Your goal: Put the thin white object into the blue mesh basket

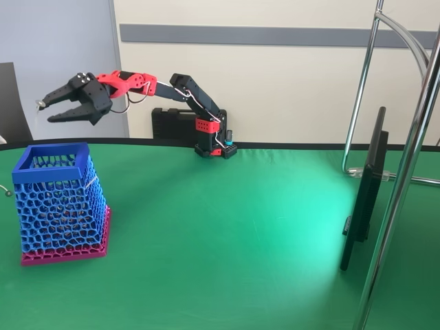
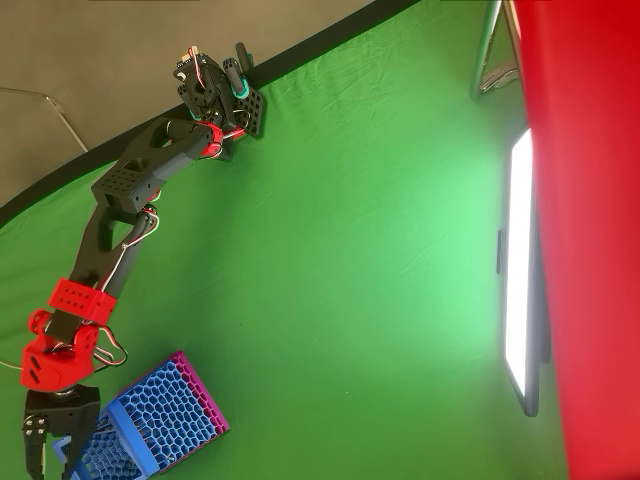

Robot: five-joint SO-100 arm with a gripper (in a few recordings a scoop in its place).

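Observation:
The blue mesh basket (image 1: 60, 203) (image 2: 165, 412) stands upright on its magenta base at the table's left. A thin whitish sliver (image 1: 90, 181), likely the thin white object, leans against the basket's right wall just below the rim, apparently inside. My gripper (image 1: 45, 112) (image 2: 48, 460) hangs open well above the basket's left rim, jaws spread and nothing clearly between them. In the overhead view it does not cover the basket.
A small greyish stub (image 1: 5, 191) with a round tip lies at the left edge beside the basket. A black case (image 1: 172, 125) sits behind the arm's base. A dark monitor (image 1: 368, 192) and metal stand poles (image 1: 405, 172) occupy the right side.

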